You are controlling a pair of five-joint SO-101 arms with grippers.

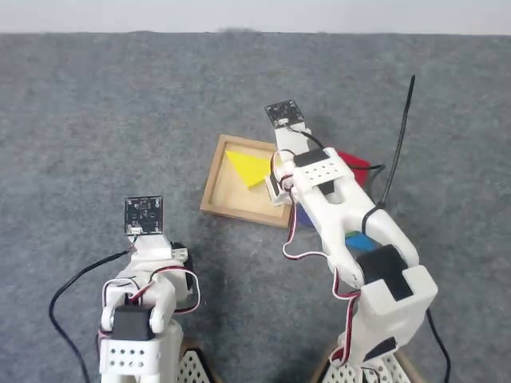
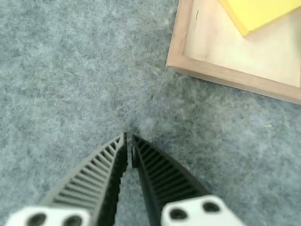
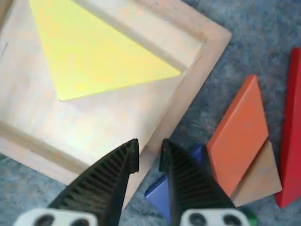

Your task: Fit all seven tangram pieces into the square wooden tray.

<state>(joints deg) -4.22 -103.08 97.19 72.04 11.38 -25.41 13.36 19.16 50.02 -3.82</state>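
Observation:
The square wooden tray (image 1: 217,194) lies mid-table with a yellow triangle (image 1: 249,166) flat inside it, against the far side. In the right wrist view my right gripper (image 3: 148,146) hovers open a little over the tray's rim (image 3: 200,84), nothing between its fingers, close to the yellow triangle (image 3: 99,52). Beside the tray on the carpet lie an orange parallelogram (image 3: 240,132), a blue piece (image 3: 160,190), a tan triangle (image 3: 257,181) and a red piece (image 3: 289,136). My left gripper (image 2: 128,140) is shut and empty over bare carpet, short of the tray's corner (image 2: 181,56).
Grey carpet covers the whole table. The right arm (image 1: 351,231) stretches over the loose pieces, hiding most of them from above; a red corner (image 1: 355,166) and a blue patch (image 1: 363,242) peek out. A black cable (image 1: 399,136) runs up beside it. The left arm (image 1: 148,271) stays at the near left.

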